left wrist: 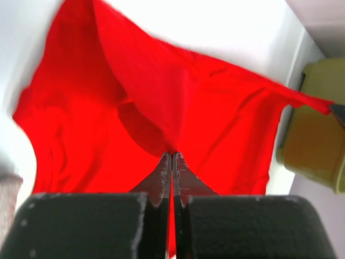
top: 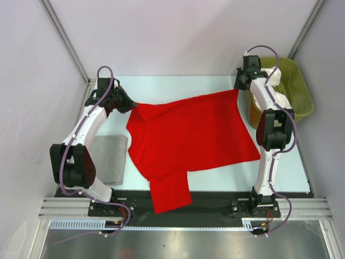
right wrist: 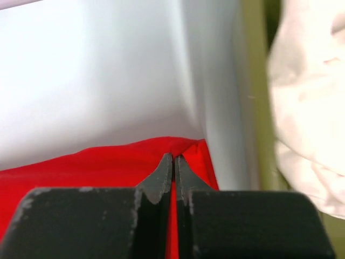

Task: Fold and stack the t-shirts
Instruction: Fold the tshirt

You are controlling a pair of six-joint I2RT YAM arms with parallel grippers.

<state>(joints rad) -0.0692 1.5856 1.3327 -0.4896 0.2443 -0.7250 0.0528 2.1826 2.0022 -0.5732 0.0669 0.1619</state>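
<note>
A bright red t-shirt [top: 191, 132] hangs stretched across the table between both arms, one sleeve [top: 170, 194] drooping over the near black rail. My left gripper [top: 131, 104] pinches its far left corner and is shut on the cloth [left wrist: 172, 152]. My right gripper [top: 237, 87] is shut on the far right corner [right wrist: 173, 155], lifted beside the tub. The red cloth [left wrist: 161, 108] fills the left wrist view. White t-shirts [right wrist: 307, 108] lie bunched in the tub at the right.
An olive-green plastic tub [top: 298, 89] stands at the back right, right behind the right arm. A folded grey t-shirt [top: 110, 156] lies on the table beside the left arm. White walls close in the left, back and right.
</note>
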